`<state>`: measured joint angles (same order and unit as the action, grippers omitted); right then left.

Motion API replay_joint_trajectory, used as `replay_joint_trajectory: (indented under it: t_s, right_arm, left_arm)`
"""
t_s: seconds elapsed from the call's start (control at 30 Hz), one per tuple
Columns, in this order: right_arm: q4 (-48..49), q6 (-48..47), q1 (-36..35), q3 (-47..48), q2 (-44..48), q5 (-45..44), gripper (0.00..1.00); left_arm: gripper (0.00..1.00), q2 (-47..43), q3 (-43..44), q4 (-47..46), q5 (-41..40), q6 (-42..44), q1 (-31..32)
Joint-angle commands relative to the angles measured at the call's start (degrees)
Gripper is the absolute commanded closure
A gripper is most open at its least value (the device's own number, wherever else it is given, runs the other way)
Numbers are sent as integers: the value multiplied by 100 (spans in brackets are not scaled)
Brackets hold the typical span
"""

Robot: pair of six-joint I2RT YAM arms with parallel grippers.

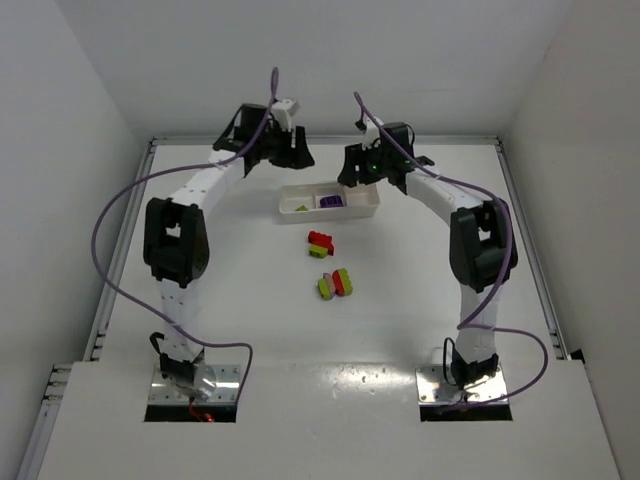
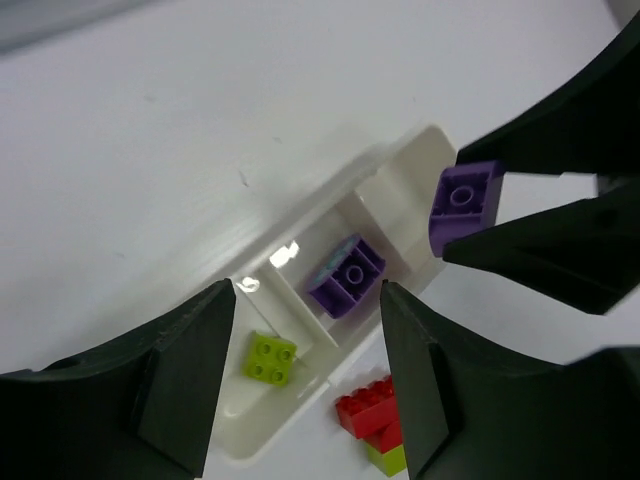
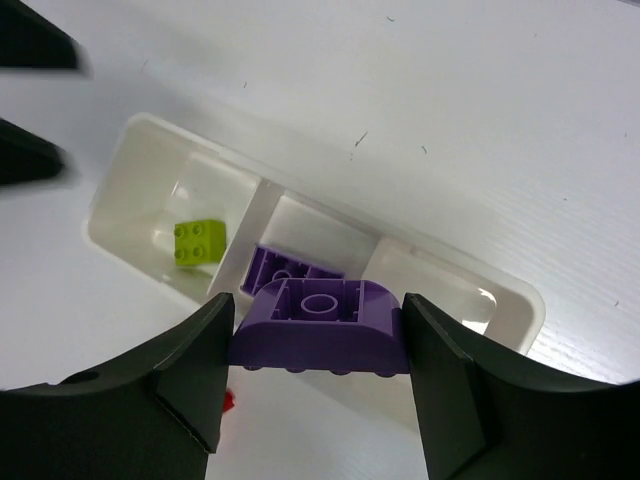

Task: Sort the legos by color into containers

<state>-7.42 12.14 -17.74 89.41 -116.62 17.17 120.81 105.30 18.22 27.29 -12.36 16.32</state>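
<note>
Purple curved lego [image 3: 320,340] sits clamped between the fingers of the right gripper [image 3: 318,312], held above the white tray [image 3: 520,300]; which compartment lies beneath it I cannot tell. A second purple lego [image 3: 280,270] rests in the middle compartment and a lime lego [image 3: 198,242] in the left one. The left gripper [image 2: 305,300] hovers by the tray's far left side, fingers spread and holding nothing. On the table [image 1: 250,300], nearer than the tray, lie a red-and-lime cluster [image 1: 321,244] and a lime-and-red pair [image 1: 335,283].

At least eight legos [image 1: 342,282], three tray compartments [image 3: 312,226]
</note>
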Motion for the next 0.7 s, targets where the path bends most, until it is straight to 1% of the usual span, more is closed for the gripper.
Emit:
replay_joint_trajectory:
  t_s: [0.0, 0.13, 0.3, 0.37, 0.6, 0.67]
  right_arm:
    - [294, 192, -80, 393, -194, 76, 100]
    - [294, 192, -134, 534, -450, -82, 100]
    - [242, 192, -326, 938, -818, -415, 100]
    - [241, 244, -327, 938, -888, -494, 100]
    - [-75, 420, -494, 1272, -1134, -978, 100]
    - [-137, 516, -546, 1272, -1135, -979, 100]
  left_arm:
    - [34, -761, -202, -539, -250, -267, -295]
    - [34, -893, -317, -539, -250, -267, -489]
    - [33, -946, -492, -539, -250, -267, -743]
    - [33, -998, -492, -539, -250, -267, -805]
    - [32, -998, -545, -539, -250, -267, -858]
    - [32, -998, -545, -539, -250, -267, -858]
